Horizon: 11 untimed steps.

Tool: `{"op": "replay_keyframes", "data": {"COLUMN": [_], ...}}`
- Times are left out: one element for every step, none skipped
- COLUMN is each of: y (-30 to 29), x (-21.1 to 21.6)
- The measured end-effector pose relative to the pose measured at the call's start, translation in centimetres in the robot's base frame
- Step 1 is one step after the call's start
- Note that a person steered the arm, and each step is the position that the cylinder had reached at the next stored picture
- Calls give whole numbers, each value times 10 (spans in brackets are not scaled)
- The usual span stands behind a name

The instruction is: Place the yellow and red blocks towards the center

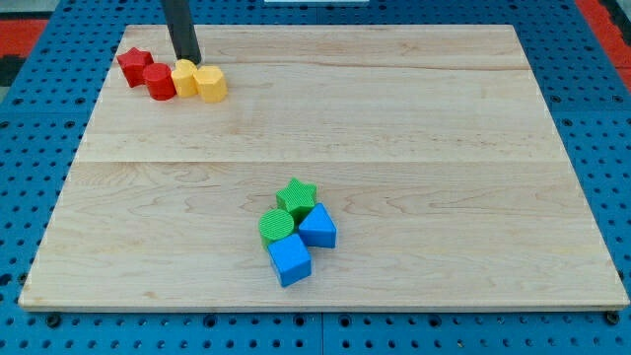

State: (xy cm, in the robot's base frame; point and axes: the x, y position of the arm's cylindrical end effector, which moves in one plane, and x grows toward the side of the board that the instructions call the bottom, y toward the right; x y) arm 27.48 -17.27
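A red star block [134, 65] and a red cylinder [160, 82] sit at the board's top left corner. Touching the cylinder on its right is a yellow heart-shaped block [185, 78], and next to that a yellow hexagonal block [211, 84]. All four form a row. My tip [189, 60] stands just behind the first yellow block, on its top side, touching or nearly touching it.
A cluster lies below the board's centre: a green star [297, 195], a green cylinder [277, 226], a blue block [317, 227] and a blue cube [290, 260]. The wooden board [414, 148] rests on a blue pegboard table.
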Motion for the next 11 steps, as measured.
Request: {"op": "replay_keyframes", "data": {"y": [49, 115, 133, 136, 33, -56, -120, -125, -89, -9, 35], "x": [28, 46, 95, 106, 102, 56, 51, 21, -10, -15, -12]}}
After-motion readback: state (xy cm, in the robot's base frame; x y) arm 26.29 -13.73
